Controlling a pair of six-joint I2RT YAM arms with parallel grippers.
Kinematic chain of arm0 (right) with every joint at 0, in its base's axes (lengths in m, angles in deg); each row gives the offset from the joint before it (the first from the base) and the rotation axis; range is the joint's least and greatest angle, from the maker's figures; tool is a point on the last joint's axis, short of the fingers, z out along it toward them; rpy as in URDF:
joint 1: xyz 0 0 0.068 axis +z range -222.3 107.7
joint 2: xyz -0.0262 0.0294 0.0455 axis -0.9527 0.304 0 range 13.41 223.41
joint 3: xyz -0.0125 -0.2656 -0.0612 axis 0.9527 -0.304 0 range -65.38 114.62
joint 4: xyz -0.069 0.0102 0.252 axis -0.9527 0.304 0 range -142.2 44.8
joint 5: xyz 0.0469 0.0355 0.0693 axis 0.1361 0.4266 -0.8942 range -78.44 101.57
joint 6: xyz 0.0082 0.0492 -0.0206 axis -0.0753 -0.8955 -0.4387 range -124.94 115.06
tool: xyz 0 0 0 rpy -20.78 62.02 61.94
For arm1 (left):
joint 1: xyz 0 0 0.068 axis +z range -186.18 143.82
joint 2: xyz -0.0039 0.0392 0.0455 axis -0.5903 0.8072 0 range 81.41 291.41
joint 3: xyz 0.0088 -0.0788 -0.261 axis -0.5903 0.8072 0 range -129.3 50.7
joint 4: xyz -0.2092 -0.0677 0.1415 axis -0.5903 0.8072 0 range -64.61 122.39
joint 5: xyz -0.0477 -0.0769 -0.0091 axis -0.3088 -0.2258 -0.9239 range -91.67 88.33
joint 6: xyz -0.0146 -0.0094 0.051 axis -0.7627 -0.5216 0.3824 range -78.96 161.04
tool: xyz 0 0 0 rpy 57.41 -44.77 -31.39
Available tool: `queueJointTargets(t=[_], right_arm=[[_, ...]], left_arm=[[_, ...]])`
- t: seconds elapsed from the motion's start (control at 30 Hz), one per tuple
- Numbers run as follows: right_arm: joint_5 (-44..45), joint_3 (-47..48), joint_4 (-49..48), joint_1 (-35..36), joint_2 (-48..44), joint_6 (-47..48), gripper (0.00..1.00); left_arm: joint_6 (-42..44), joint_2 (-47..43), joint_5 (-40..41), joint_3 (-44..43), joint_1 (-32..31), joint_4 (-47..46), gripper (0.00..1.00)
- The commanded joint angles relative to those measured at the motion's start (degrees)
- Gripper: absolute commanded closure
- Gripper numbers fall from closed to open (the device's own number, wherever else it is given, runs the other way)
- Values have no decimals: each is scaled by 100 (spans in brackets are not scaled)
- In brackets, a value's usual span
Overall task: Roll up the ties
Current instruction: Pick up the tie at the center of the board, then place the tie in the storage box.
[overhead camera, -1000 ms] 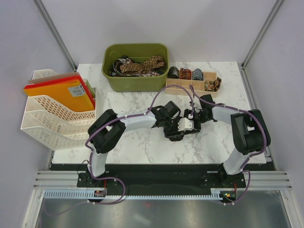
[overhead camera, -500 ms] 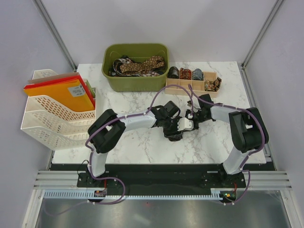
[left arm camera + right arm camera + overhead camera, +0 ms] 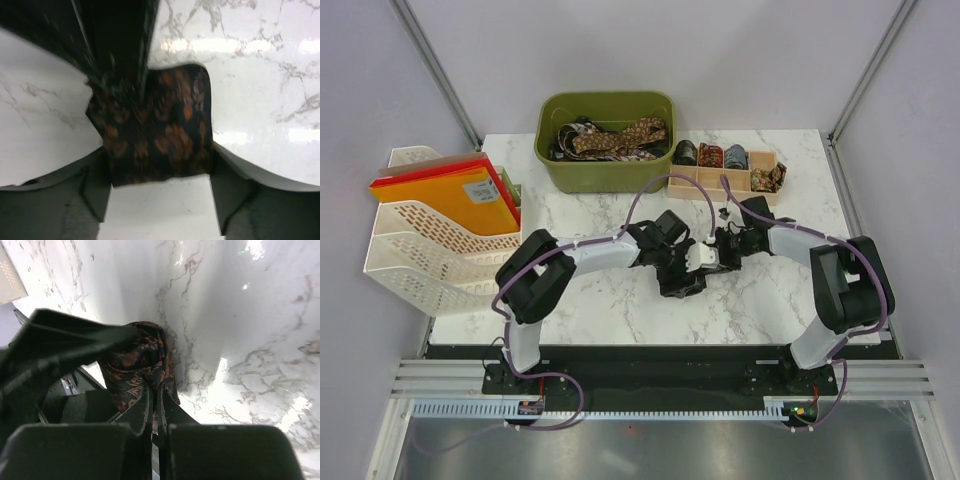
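Right wrist view: right gripper pinched shut on tie roll; left gripper stood wide around it. Rolling judged finished; next move needed a lift without unwinding.

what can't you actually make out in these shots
Right wrist view: the tie's left side, behind the blurred left tool.
Left wrist view: the tie's top-left corner, blurred behind the right tool; whether the left tool grips it.
Top view: the tie, under both tools; prints on rolls in the wooden tray, too small.
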Motion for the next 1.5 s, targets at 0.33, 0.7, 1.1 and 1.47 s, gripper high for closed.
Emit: queueJointTargets(t=[0.33, 0.7, 1.1, 1.47], right_arm=[[1427, 1250, 533, -337, -353, 151, 100], [3308, 3289, 621, -460, 60, 870, 100], [5032, 5013, 586, -451, 1334, 1337, 100], [5875, 5513, 726, -109, 2002, 1566, 100]], left_arm=[[-865, -1480, -381, 481, 662, 653, 0], [-1084, -1893, -574, 586, 697, 785, 0], [-1208, -2121, -627, 788, 706, 750, 0], [-1401, -2403, -689, 1043, 759, 715, 0]])
